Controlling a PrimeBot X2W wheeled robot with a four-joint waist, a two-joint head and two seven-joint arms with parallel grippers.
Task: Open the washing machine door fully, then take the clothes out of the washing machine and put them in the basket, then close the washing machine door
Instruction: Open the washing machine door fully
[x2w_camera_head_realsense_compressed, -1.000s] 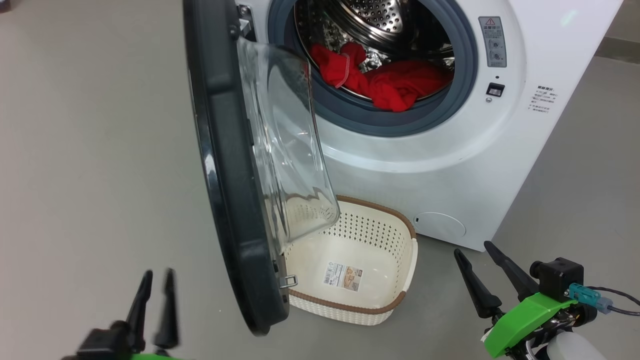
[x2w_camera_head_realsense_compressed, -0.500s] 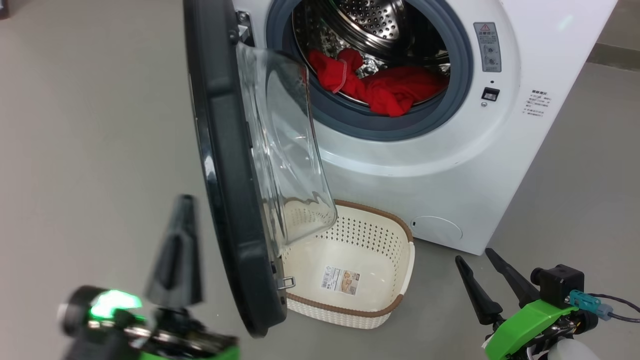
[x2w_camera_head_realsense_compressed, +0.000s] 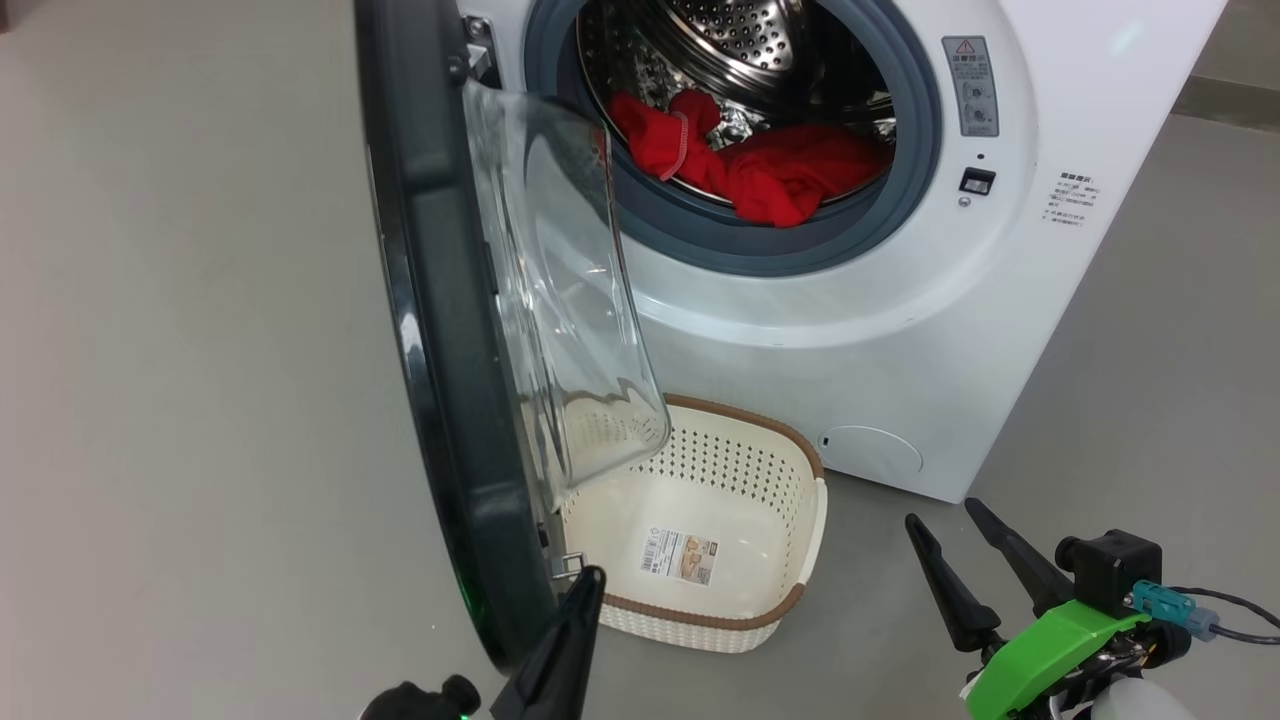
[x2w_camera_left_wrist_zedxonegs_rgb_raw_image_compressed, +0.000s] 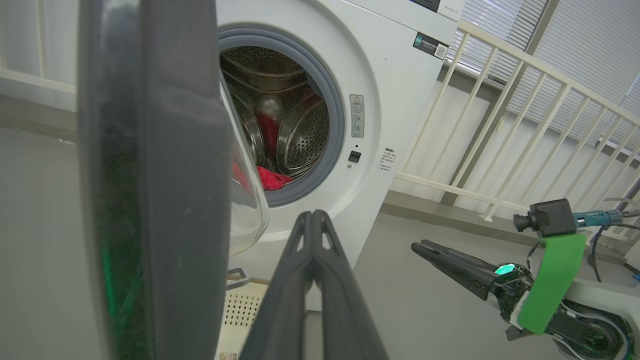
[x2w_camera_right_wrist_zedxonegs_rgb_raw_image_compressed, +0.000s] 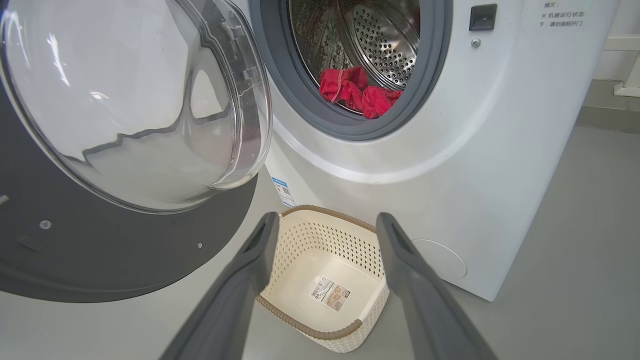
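Observation:
The white washing machine (x2w_camera_head_realsense_compressed: 900, 330) stands with its door (x2w_camera_head_realsense_compressed: 440, 300) swung out about edge-on to me, the glass bowl (x2w_camera_head_realsense_compressed: 560, 300) facing the drum. Red clothes (x2w_camera_head_realsense_compressed: 770, 170) lie in the steel drum, also visible as clothes (x2w_camera_right_wrist_zedxonegs_rgb_raw_image_compressed: 357, 92). The cream basket (x2w_camera_head_realsense_compressed: 745, 460) sits on the floor below the opening, holding nothing but its sticker. My left gripper (x2w_camera_head_realsense_compressed: 592, 575) is shut with nothing in it, its tips (x2w_camera_left_wrist_zedxonegs_rgb_raw_image_compressed: 312, 215) just inside the door's lower edge near the latch. My right gripper (x2w_camera_head_realsense_compressed: 940, 512) is open, low at the right, pointing toward the basket (x2w_camera_right_wrist_zedxonegs_rgb_raw_image_compressed: 300, 320).
Grey floor (x2w_camera_head_realsense_compressed: 180, 400) lies to the left of the door and to the right of the machine. A pale railing (x2w_camera_left_wrist_zedxonegs_rgb_raw_image_compressed: 500, 125) stands behind the machine on the right. In the left wrist view my right gripper (x2w_camera_left_wrist_zedxonegs_rgb_raw_image_compressed: 425, 246) shows over the floor.
My left gripper has swung from the lower left, outside the door, rightward past its lower edge to the basket side, and its fingers have come together. The right gripper has hardly moved.

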